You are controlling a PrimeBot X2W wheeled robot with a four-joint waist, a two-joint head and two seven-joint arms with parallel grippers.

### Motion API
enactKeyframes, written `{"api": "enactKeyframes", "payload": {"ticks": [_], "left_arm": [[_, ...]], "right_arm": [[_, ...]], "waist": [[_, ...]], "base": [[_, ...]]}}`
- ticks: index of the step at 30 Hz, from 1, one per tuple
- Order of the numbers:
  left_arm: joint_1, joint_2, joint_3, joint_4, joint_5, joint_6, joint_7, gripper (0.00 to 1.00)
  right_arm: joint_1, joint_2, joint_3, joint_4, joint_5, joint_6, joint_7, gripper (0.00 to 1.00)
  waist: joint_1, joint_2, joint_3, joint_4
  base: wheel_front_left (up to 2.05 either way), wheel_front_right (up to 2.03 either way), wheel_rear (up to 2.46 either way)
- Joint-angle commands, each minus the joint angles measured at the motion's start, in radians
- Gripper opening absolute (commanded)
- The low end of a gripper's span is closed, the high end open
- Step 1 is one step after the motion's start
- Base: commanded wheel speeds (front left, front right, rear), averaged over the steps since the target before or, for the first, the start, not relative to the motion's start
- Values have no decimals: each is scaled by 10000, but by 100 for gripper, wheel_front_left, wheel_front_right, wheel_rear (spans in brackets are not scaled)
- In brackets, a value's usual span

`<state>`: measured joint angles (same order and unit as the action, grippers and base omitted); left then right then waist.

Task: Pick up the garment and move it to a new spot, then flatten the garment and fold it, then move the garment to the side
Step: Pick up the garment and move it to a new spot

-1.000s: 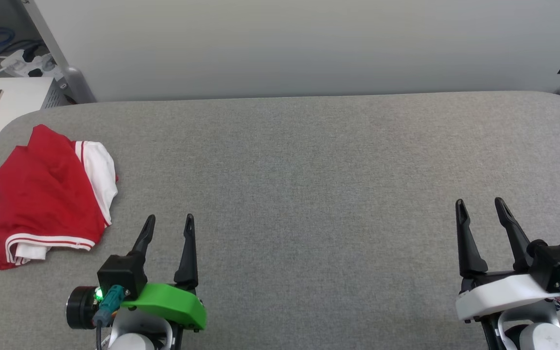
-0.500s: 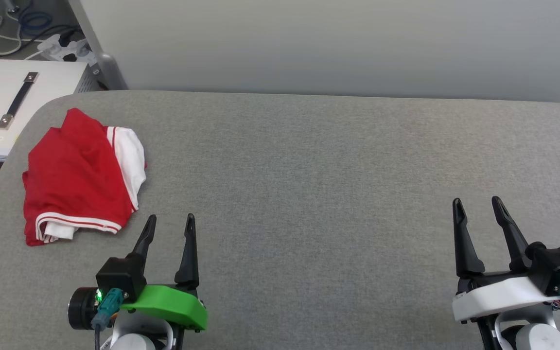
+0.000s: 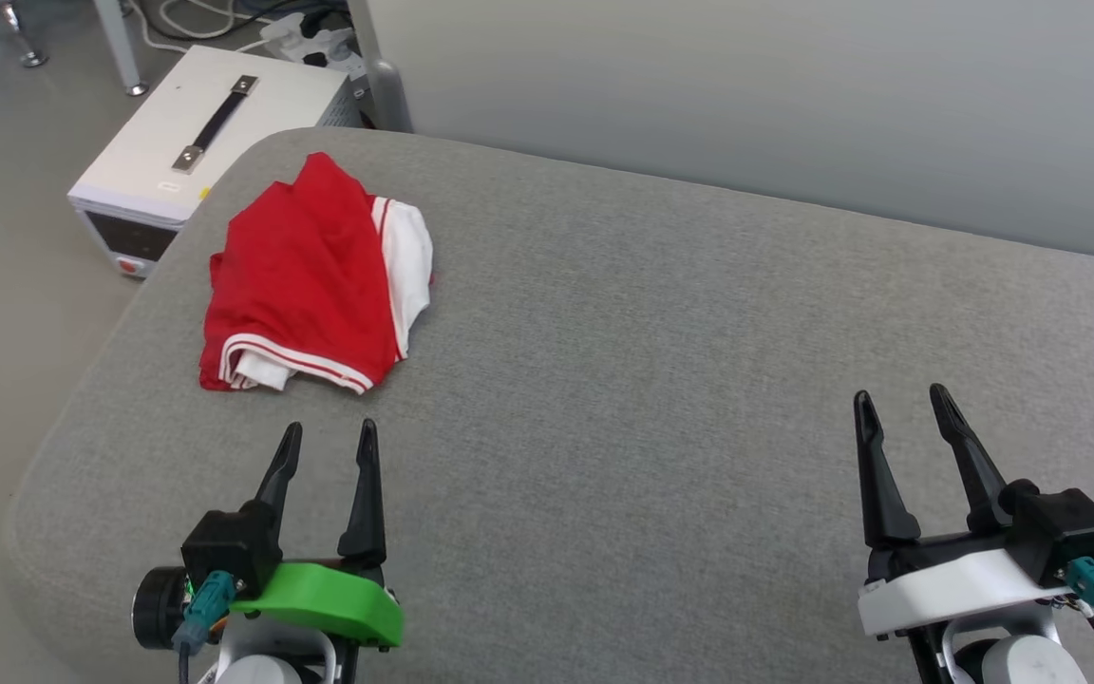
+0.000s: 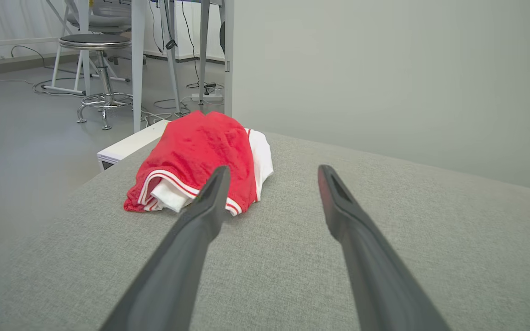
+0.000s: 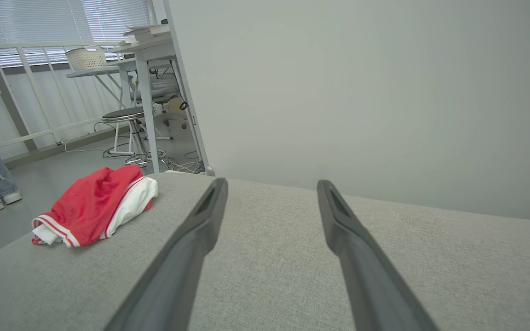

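White case (image 3: 191, 133): on the floor past the table's 10 o'clock corner; we would keep the arm clear of it.
Garment (image 3: 305, 275): a bunched red heap, with a white sleeve on its right flank and striped trim along its near edge. It lies at the 10 o'clock end of the table, close to the left edge.
Left gripper (image 3: 330, 426): fingers spread and empty, low over the cloth-covered top. The garment sits at its 12 o'clock, a touch toward 11, near but apart.
Step in hand: we judge this to be the reach for the first pick-up.
Doing it well: we would go straight ahead, dip the fingers onto the raised striped fold, and pinch several layers so the heap lifts whole.
Table (image 3: 661, 380): grey padding; from 12 to 3 o'clock looks a good new spot.
Right gripper (image 3: 899, 393): fingers spread and empty, with the garment well away at its 10 o'clock. We would bring it in later, for spreading.
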<state>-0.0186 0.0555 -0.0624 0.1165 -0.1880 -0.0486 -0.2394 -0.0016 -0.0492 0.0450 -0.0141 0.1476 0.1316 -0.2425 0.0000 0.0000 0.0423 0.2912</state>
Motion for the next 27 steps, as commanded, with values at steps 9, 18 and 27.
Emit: {"api": "enactKeyframes", "payload": {"ticks": [9,18,27], "left_arm": [[50,-53,-25,112,-205,-40,-224,100],[58,-53,-45,139,-210,-15,-224,100],[56,-53,202,28,-321,45,-224,100]], "right_arm": [[62,-10,279,55,82,-9,-193,100],[55,-10,378,96,64,-9,-193,100],[57,-10,585,2,-34,-9,-193,100]], "waist": [[0,0,37,1255],[0,0,26,1357],[0,0,239,1139]], "base": [[0,0,0],[0,0,0],[0,0,0]]}}
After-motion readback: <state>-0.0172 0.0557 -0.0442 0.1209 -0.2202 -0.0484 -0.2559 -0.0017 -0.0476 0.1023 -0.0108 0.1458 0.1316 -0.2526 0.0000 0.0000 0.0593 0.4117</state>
